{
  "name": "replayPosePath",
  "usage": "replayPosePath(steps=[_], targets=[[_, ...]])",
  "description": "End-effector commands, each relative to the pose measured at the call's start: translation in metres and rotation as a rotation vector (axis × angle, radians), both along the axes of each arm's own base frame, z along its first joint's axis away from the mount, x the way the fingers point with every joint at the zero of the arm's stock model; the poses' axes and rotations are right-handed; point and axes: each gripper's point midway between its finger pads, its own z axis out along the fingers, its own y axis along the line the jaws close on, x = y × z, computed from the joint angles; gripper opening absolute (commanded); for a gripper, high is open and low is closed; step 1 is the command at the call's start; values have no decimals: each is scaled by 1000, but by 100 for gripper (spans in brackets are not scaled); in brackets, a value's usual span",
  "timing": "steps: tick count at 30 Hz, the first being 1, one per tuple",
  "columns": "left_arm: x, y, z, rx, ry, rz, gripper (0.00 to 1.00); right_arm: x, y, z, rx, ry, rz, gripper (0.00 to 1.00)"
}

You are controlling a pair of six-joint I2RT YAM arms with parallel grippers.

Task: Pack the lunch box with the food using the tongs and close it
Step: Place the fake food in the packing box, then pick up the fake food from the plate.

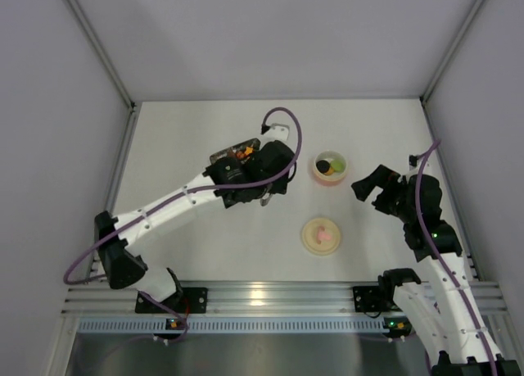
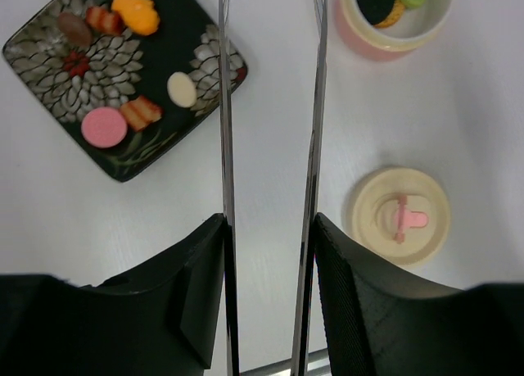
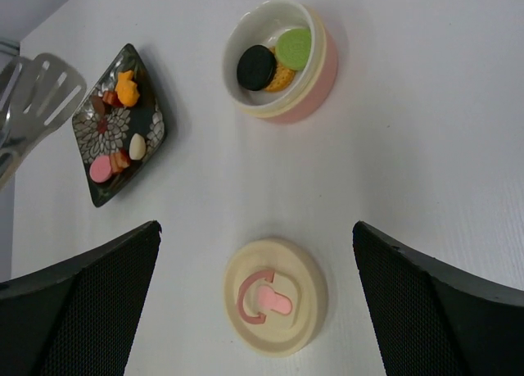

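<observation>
Left wrist view: I see my left gripper (image 2: 268, 298) clamped on the tongs (image 2: 227, 130), whose two arms run ahead, slightly apart. Ahead to its left sits the plate (image 2: 164, 56) with food (image 2: 104, 127). Ahead to its right is the lunch box (image 2: 368, 44), with the lid (image 2: 399, 216) beside its right finger. My right gripper (image 3: 255, 228) gapes wide, empty.

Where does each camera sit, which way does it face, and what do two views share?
Top external: above and behind the bases, looking down on the table; left arm and right arm show.
Left wrist: on the left arm, looking along the tongs towards the table; the left tool gripping them shows.
Right wrist: on the right arm, looking down at the lid; open right tool shows.
Shared: both wrist views show plate, lunch box, lid.
</observation>
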Motion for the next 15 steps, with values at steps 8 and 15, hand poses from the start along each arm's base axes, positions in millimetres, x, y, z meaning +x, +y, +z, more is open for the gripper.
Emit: replayPosePath(steps=[8, 15], targets=[[-33, 107, -52, 101, 92, 226, 51, 10, 3, -4, 31, -21, 8, 99], [-35, 138, -77, 111, 150, 302, 52, 12, 6, -10, 40, -9, 16, 99]])
